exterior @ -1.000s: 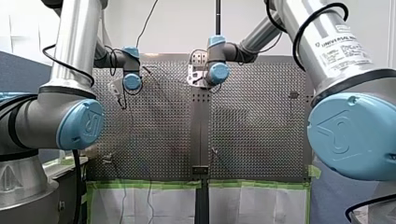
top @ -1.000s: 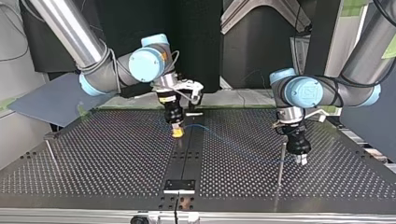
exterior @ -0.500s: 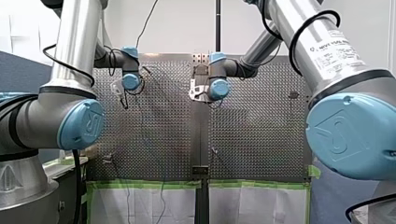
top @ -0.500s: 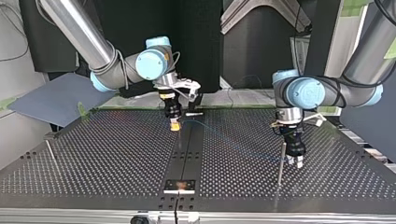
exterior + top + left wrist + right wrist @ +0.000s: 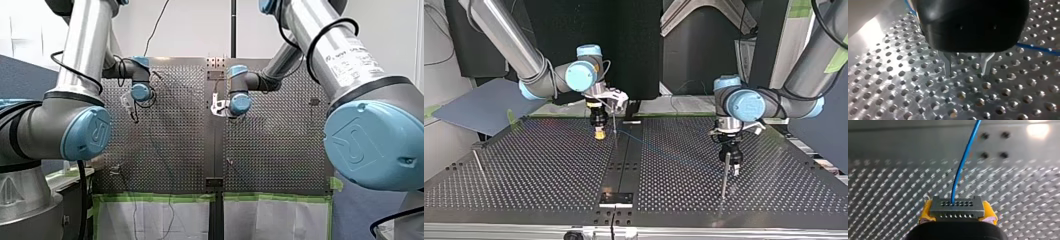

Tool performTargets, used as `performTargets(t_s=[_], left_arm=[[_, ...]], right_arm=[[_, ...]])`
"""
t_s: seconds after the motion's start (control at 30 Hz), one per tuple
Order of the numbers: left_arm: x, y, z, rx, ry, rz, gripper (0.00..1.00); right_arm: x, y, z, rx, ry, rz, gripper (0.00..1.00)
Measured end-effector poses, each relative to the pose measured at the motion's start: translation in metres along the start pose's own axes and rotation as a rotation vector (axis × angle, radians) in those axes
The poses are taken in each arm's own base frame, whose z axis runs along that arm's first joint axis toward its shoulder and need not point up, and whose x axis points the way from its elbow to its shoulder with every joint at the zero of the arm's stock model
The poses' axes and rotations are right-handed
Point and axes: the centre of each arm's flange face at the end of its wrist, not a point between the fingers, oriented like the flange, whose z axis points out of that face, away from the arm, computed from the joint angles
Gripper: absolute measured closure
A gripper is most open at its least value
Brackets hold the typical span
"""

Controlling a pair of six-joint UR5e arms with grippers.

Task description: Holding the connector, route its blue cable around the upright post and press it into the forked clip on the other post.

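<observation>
Beside the connector (image 5: pixel 957 209), my right gripper's (image 5: pixel 957 216) yellow pads (image 5: pixel 926 212) show only edges.

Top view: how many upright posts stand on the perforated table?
3: an edge post at the view's left, a centre post beside my right gripper, and a third post beside my left gripper at the view's right. The arms may hide more.

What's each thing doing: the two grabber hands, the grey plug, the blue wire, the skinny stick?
Grey rectangular connector: gripped between yellow pads.
My right gripper: shut on the connector.
Thin blue cable: plugged into the connector, running off ahead.
My metal-fingered left gripper: open, empty.
Thin metal post: upright beside the left gripper.
</observation>
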Motion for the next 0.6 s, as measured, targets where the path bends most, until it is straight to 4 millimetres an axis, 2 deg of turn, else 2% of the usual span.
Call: performTargets(t_s=[0.37,0.6], left_arm=[[0.002,0.000,0.000,-0.005,0.001,0.001,0.40],[0.002,-0.002,-0.001,-0.002,0.002,0.000,0.40]], right_arm=[[-0.029,0.016,-0.006,-0.033,-0.009,0.009,1.00],[-0.053,0.049,-0.009,-0.100,-0.005,0.025,1.00]])
